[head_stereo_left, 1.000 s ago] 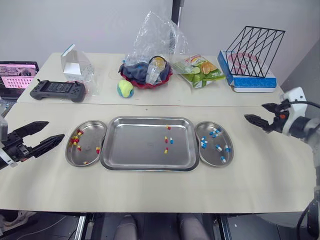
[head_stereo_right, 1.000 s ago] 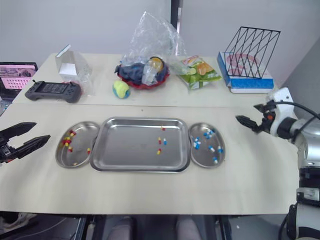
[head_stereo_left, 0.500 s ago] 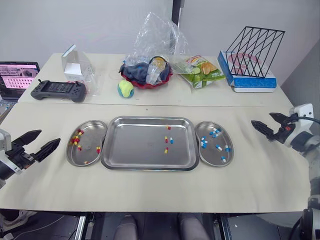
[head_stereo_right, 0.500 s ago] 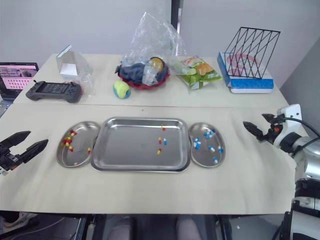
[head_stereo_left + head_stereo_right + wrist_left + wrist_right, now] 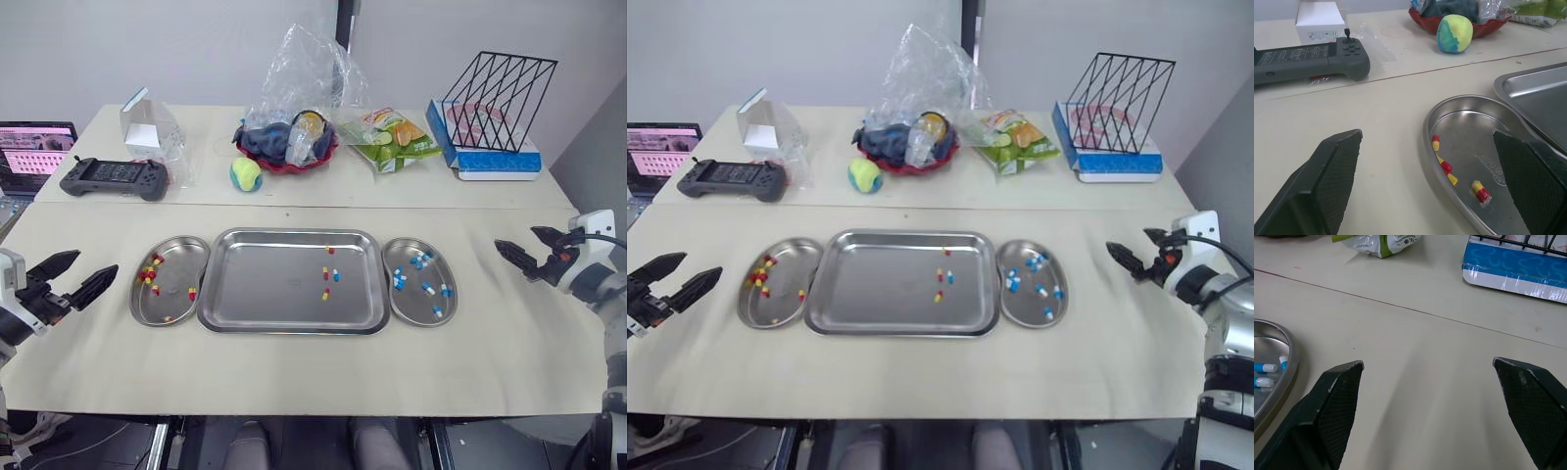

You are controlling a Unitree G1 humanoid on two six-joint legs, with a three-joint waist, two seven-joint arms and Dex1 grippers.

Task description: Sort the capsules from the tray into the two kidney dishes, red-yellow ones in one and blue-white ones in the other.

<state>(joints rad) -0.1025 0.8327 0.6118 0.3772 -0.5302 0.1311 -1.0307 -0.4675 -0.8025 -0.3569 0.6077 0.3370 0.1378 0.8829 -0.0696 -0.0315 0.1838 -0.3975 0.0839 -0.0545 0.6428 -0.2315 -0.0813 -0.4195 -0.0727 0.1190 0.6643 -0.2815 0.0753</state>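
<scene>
— Where are the grippers hanging at this moment?
— I am seeing the left gripper (image 5: pixel 97 261) hovering over the table, at the left of the left dish (image 5: pixel 176 266). It is near the dish but not touching it. Its fingers are standing wide apart and are holding nothing. The right gripper (image 5: pixel 514 238) is hovering at the right of the right dish (image 5: pixel 412 300), a little farther off. It is also spreading wide, and it is carrying nothing.
— And what is lying in the tray?
— The tray (image 5: pixel 265 289) is sitting between the two dishes, close against both. Three red-yellow capsules (image 5: pixel 325 293) and one blue-white capsule (image 5: pixel 335 276) are lying in its right half. The blue-white capsule is lying just beside one of the red-yellow capsules.
— What are the dishes holding?
— The left dish is holding several red-yellow capsules, mostly toward its left side. The right dish is holding blue-white capsules (image 5: pixel 421 261), spread over its bottom.
— Is anything lying close to the work?
— A controller (image 5: pixel 114 177) and a ball (image 5: pixel 245 174) are lying on the far part of the table, well apart from the tray.
</scene>
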